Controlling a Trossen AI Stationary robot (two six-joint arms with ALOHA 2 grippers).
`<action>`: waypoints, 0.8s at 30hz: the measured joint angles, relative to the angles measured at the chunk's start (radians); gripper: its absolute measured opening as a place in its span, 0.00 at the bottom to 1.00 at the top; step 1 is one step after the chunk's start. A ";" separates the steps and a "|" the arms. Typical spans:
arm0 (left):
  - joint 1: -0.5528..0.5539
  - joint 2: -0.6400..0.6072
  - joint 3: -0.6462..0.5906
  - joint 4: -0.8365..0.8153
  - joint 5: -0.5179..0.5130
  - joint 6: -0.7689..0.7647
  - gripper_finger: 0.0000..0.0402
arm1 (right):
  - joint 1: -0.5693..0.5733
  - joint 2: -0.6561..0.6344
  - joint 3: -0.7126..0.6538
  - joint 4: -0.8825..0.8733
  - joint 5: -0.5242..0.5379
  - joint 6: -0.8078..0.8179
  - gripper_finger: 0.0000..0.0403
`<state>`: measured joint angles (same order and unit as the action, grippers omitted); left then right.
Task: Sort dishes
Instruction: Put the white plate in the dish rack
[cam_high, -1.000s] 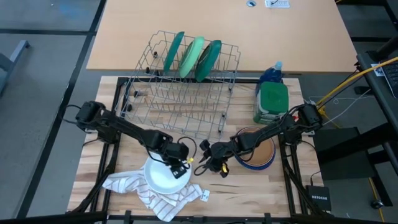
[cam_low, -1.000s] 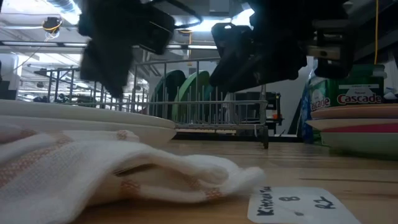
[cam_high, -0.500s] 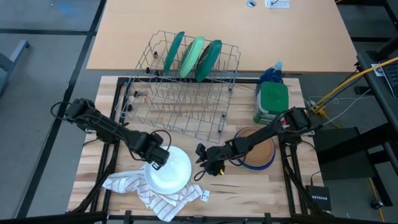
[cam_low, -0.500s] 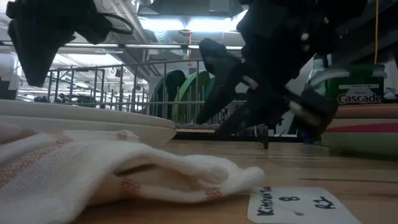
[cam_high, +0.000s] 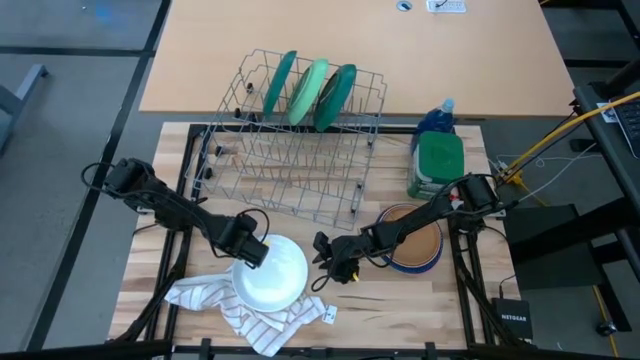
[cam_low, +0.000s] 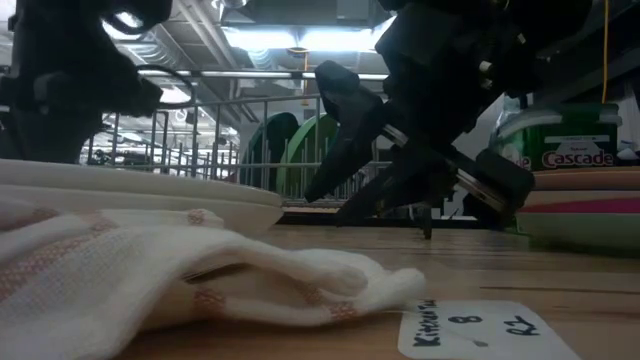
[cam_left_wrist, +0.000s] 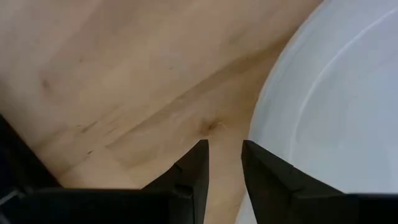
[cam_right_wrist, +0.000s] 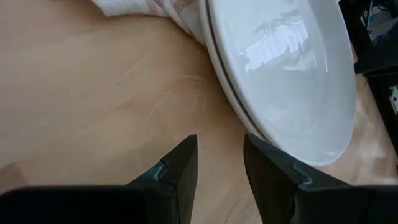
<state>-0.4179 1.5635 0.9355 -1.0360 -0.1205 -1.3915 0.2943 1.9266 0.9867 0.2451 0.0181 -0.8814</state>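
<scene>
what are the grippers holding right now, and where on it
Nothing. The left gripper and right gripper both sit open and empty beside the white plates, not gripping a rim.

White plates (cam_high: 272, 272) on a white cloth with faint reddish stripes (cam_high: 238, 308), dark and light green plates (cam_high: 313, 92) in a grey wire rack (cam_high: 290, 160), tan, pink and blue dishes (cam_high: 418, 245), pale wood counter (cam_high: 400, 300).

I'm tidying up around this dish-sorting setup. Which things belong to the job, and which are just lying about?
Part of the job:
- white plates
- three green plates standing in the wire rack
- stack of dishes on the right
- left gripper and right gripper, both open beside the white plates

Just lying about:
- striped cloth
- green-lidded container
- blue bottle
- paper tag
</scene>
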 joint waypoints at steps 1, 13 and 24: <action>0.000 0.000 -0.012 0.016 0.002 0.000 0.22 | 0.000 0.000 0.000 0.000 0.000 0.000 0.33; 0.000 0.000 -0.059 0.161 0.026 -0.017 0.22 | 0.000 0.000 0.000 0.043 -0.002 0.000 0.33; 0.001 0.000 -0.059 0.221 0.030 -0.046 0.22 | 0.001 0.000 -0.001 0.012 -0.043 -0.042 0.33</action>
<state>-0.4171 1.5635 0.8768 -0.8146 -0.0909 -1.4377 0.2951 1.9271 0.9859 0.2571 -0.0253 -0.9230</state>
